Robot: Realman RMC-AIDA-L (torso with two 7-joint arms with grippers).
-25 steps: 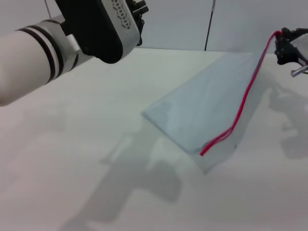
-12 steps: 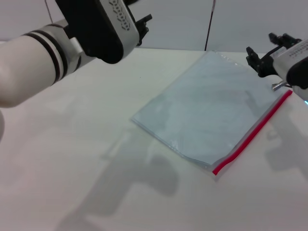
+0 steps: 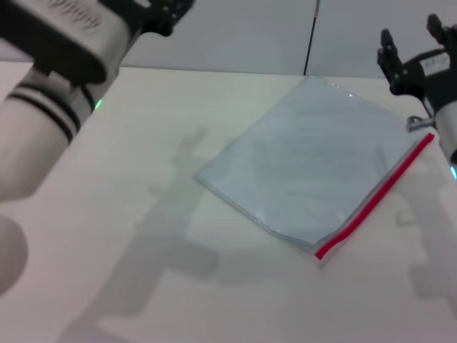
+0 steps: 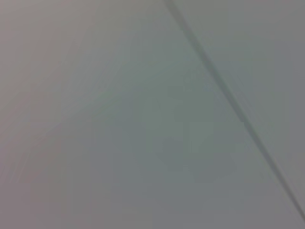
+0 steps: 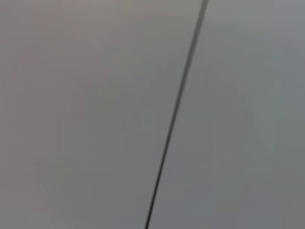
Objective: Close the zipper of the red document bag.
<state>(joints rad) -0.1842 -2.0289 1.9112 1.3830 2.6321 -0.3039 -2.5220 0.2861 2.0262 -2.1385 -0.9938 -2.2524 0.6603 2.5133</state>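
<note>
**Bag lies flat, both arms pulled up and away**

Lifted clear since a second ago, the right gripper [image 3: 410, 53] now sits at the upper right of the head view, above the bag's far corner, its two dark fingers spread apart and holding nothing. A second ago it held the zipper's far end up off the surface; now the clear document bag [image 3: 314, 164] lies flat at centre right of the frame, and the zipper [image 3: 377, 194] runs straight along its right-hand edge from the right border down to a slightly wavy lower end. The left gripper [image 3: 161, 11] has swung higher toward the upper left corner; whether its fingers are apart or together I cannot tell.

Judging by the even, unbroken red line, the zipper looks closed, or nearly so, and the arms appear to be retreating.

Beneath everything is a plain white table [image 3: 143, 250], carrying soft shadows of both arms. Behind it stands a pale wall [image 3: 250, 36] with one dark vertical seam [image 3: 311, 36]; both wrist views show only that wall and seam.
</note>
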